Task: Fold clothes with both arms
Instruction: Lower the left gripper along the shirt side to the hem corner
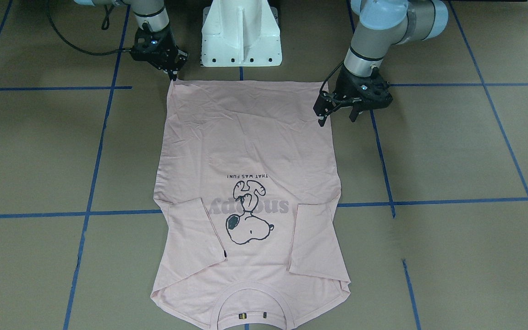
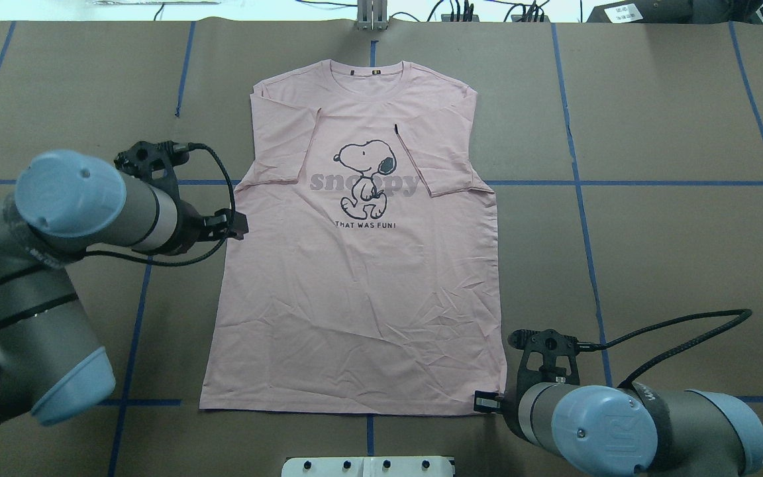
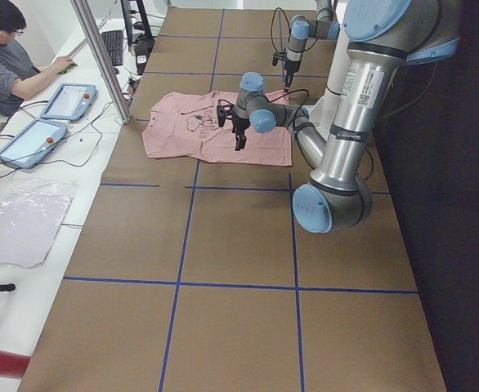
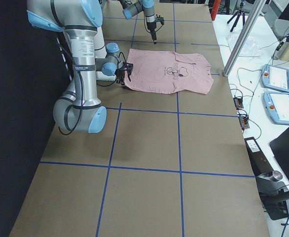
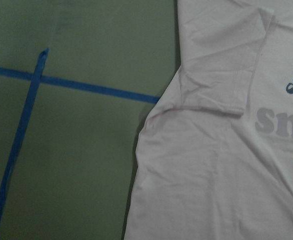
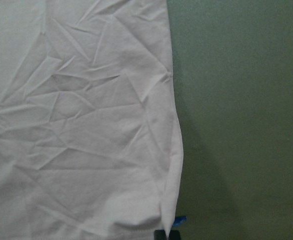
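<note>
Right end effector (image 1: 173, 76) at T-shirt (image 1: 245, 137) corner

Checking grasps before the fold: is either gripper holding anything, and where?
Right gripper pinches the T-shirt at its hem corner; left gripper is open, holding nothing.

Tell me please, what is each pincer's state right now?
Left pincer: open, empty.
Right pincer: closed on the shirt hem corner.

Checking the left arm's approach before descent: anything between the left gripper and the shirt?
Nothing visible. The left gripper hangs open at the T-shirt's side edge, with only table surface beside it. The right gripper is at the opposite hem corner.
</note>
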`<state>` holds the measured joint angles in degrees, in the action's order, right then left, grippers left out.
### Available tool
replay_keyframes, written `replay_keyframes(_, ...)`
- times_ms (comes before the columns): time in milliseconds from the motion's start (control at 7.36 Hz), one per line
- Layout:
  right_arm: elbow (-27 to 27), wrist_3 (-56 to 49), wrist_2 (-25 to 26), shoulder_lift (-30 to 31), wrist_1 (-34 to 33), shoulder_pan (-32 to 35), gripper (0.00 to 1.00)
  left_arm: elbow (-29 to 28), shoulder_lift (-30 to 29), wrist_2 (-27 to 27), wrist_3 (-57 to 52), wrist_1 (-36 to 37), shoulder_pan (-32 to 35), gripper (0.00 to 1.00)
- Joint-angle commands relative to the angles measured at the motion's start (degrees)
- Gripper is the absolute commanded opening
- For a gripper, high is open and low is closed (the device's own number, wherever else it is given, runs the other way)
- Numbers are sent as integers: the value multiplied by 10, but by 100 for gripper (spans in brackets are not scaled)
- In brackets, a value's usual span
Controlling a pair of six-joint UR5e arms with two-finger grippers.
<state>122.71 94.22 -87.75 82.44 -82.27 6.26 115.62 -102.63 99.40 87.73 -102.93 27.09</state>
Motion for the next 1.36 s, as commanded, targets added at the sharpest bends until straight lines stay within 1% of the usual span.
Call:
replay_keyframes(0,4,-1,1,-1,0,2,0,17,41,-55,101,-4,-90,100)
replay_keyframes(136,4,-1,1,-1,1,2,0,15,44,-74,131,-3,-124,100)
replay_keyframes(272,4,-1,2,-1,0,1,0,14,45,-82,153,-3,-147,100)
replay_keyframes(408,4,-1,2,-2,1,1,0,14,45,-82,161,-2,-156,100)
replay_keyframes(679,4,-1,2,-6,1,2,0,14,60,-82,162,0,-158,99)
replay_keyframes(951,4,-1,2,-7,1,2,0,14,61,-82,161,1,-160,98)
replay_keyframes(1223,4,-1,1,-7,1,2,0,12,61,-82,161,1,-168,94)
